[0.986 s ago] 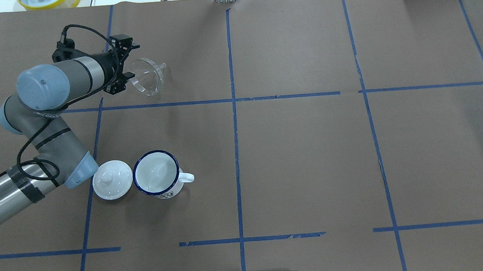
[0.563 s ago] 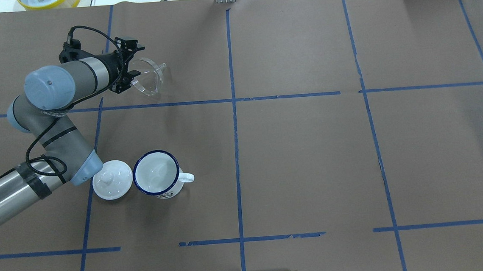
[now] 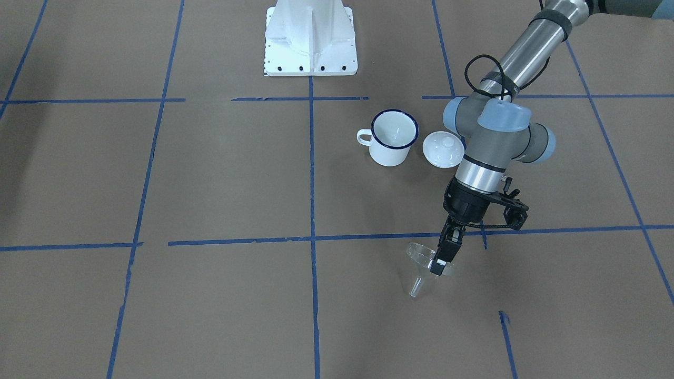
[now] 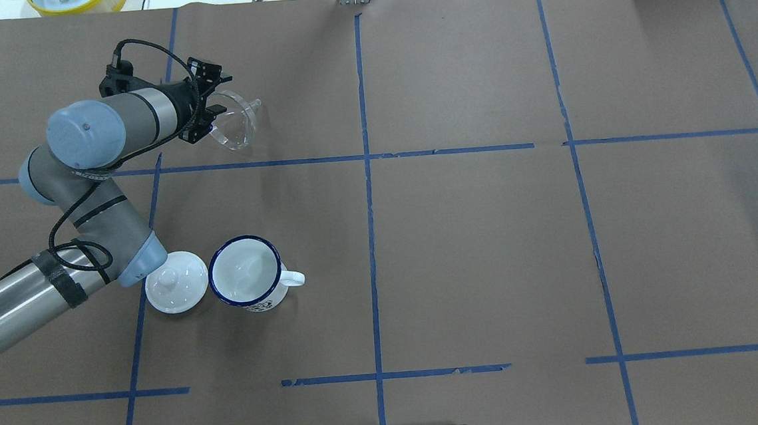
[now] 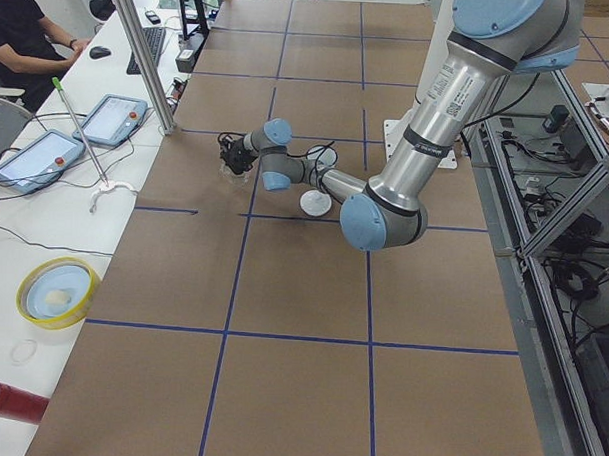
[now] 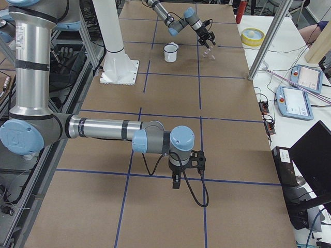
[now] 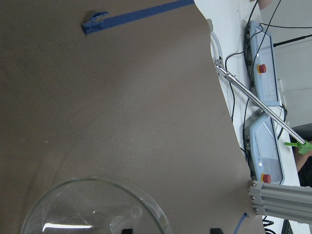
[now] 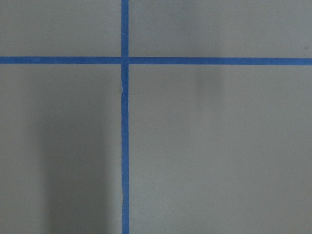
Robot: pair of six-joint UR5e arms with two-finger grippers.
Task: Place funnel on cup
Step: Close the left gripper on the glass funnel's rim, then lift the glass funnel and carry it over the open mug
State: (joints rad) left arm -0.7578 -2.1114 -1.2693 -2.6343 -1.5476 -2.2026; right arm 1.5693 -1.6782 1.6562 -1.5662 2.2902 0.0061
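The funnel (image 4: 236,122) lies tipped on its side at the far left of the table (image 4: 487,231), well apart from the cup (image 4: 245,272), which stands nearer the robot with a lid (image 4: 176,282) just to its left. The left gripper (image 3: 438,267) is at the funnel's mouth with its jaws apart, the fingertips (image 7: 215,231) seeming to straddle the rim without pinching it; the right gripper (image 6: 176,182) is wide open. The funnel looks light, stiff and slick, so a firm pinch across the thin rim wall seems the best hold, lest it swivel when turned spout-down.
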